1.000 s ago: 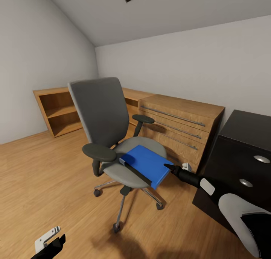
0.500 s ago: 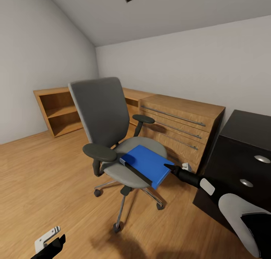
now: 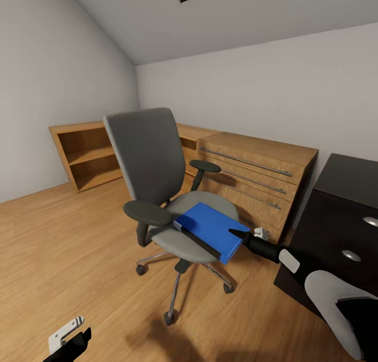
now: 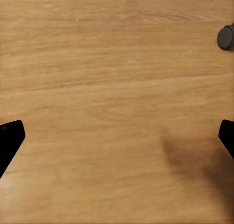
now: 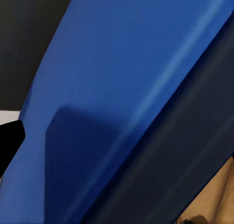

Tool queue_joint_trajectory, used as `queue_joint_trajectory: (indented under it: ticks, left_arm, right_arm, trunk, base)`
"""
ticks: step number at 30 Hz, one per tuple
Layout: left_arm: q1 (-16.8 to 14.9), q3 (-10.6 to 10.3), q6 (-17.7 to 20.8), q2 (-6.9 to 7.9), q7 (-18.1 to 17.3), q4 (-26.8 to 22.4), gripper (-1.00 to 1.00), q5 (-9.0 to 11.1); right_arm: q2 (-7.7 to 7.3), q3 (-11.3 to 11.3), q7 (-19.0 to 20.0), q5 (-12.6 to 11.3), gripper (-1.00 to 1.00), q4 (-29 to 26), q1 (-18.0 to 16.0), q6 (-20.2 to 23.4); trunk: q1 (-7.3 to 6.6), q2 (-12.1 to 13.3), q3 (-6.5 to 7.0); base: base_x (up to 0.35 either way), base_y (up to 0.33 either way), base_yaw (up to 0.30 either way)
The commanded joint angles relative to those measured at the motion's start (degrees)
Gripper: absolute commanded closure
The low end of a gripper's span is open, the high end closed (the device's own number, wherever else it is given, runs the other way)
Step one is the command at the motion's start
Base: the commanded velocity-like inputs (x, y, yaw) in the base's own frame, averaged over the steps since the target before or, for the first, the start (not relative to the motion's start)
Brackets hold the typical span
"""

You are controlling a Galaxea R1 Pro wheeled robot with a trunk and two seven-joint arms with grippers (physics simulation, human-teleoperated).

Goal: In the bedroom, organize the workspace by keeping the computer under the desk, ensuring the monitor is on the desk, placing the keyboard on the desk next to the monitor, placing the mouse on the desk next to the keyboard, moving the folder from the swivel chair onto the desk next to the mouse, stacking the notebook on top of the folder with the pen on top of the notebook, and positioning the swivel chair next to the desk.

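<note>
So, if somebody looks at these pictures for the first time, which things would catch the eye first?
Probably the bright blue folder, lying on the seat of the grey swivel chair in the middle of the wooden floor. The right tool reaches to the folder's near corner. Behind the chair stands a light wooden chest of drawers, and the black desk is at the right.

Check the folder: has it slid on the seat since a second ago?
No. The folder keeps its place on the swivel chair's seat; the wooden chest shifts right too, so the camera moved.
</note>
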Motion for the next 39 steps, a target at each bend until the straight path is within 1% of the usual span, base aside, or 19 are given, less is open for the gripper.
queue_joint_trajectory:
  ticks: [1, 19, 20, 39]
  left_arm:
    - [0.0, 0.0, 0.2, 0.01, 0.3, -0.1, -1.00, 0.6]
    - [0.0, 0.0, 0.2, 0.00, 0.3, -0.1, -1.00, 0.5]
    - [0.0, 0.0, 0.2, 0.02, 0.3, -0.1, -1.00, 0.5]
    - [0.0, 0.0, 0.2, 0.01, 0.3, -0.1, -1.00, 0.5]
  right_arm:
    - [-0.04, 0.4, 0.0, -0.6, -1.00, 0.0, 0.0, 0.4]
    - [-0.06, 0.4, 0.0, -0.6, -1.00, 0.3, 0.0, 0.4]
    - [-0.08, 0.4, 0.0, -0.6, 1.00, 0.3, 0.0, 0.4]
    - [-0.13, 0.3, 0.1, -0.6, 1.00, 0.9, 0.0, 0.3]
  trunk:
    - [-0.01, 0.0, -0.06]
    - [-0.01, 0.0, -0.06]
    - [-0.01, 0.0, -0.06]
    - [-0.01, 0.0, -0.06]
  base:
    - [0.000, 0.015, 0.000]
    - [0.000, 0.003, 0.000]
    - [0.000, 0.000, 0.000]
    - [0.000, 0.000, 0.000]
